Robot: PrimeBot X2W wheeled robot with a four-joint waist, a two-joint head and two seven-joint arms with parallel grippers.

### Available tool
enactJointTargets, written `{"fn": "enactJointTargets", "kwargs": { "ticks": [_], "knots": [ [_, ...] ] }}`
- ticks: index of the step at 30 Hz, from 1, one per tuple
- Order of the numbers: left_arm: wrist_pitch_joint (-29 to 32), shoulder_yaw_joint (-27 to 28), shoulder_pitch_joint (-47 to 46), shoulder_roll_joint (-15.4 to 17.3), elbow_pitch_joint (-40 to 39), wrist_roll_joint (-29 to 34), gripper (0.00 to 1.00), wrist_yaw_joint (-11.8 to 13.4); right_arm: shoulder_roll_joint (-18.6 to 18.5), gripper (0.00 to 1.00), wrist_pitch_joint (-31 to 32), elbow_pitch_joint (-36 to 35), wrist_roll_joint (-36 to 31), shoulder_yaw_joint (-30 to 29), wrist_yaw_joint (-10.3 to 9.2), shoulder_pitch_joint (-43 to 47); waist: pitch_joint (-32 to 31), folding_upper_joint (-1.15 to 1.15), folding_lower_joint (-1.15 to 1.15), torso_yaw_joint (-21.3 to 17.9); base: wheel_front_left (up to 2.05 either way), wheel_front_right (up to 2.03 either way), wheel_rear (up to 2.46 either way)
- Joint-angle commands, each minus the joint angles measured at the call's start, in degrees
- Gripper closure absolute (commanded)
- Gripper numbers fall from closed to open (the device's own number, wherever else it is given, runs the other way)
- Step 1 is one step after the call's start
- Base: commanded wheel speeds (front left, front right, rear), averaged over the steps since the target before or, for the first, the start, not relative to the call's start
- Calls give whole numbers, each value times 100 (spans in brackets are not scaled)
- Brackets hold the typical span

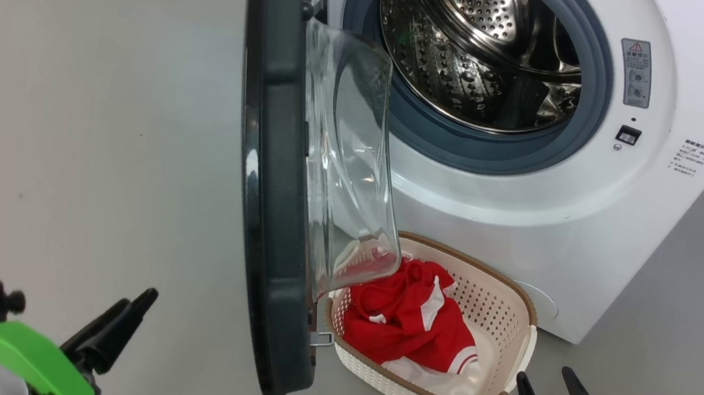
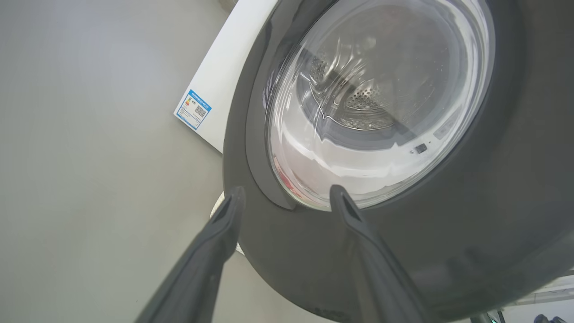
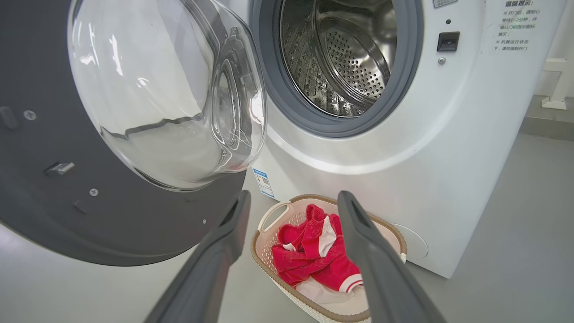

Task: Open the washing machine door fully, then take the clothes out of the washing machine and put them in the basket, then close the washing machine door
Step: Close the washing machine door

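Observation:
The washing machine [image 1: 524,197] stands with its door [image 1: 270,215] swung out towards me, black rim edge-on and clear glass bowl [image 1: 347,177] facing the steel drum [image 1: 475,46], which looks empty. On the floor below the opening sits the cream basket [image 1: 498,307], and the red and white clothes [image 1: 405,316] lie crumpled inside it. My left gripper [image 1: 138,302] is low on the door's outer side, open and empty; in the left wrist view it [image 2: 287,193] points at the door [image 2: 493,202]. My right gripper [image 1: 544,375] is open just right of the basket.
Grey floor spreads to the left of the door and to the right of the machine. A blue label [image 2: 193,109] is stuck low on the machine's front. A white post [image 3: 556,85] stands behind the machine on the right. The door's latch [image 1: 321,338] juts out near the basket.

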Motion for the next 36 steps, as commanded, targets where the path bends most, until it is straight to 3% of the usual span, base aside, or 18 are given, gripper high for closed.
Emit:
{"fn": "enactJointTargets", "kwargs": {
  "ticks": [1, 11, 17, 23, 36],
  "knots": [
    [-124, 250, -94, 207, -58, 11, 0, -36, -98, 0, -37, -136, -13, 138, 36, -118, 16, 0, 0, -13, 0, 0, 0],
    [-1319, 66, 254, 61, 364, 236, 0, -36, -122, 0, -37, -130, -14, 86, 36, -172, 112, 0, 0, -110, 0, 0, 0],
    [-2058, -352, 292, 25, 795, 834, 0, -36, -148, 0, -37, -139, -10, 65, 36, -216, 151, 0, 0, -129, 0, 0, 0],
    [-2327, -458, 233, -78, 1132, 1436, 0, -36, -209, 0, -37, -148, -6, 19, 36, -288, 185, 0, 0, -140, 0, 0, 0],
    [-2343, 1459, 692, -1070, 559, 4302, 0, -36, -250, 0, -37, -227, -13, -149, 36, -384, 195, 0, 0, -159, 0, 0, 0]
  ]
}}
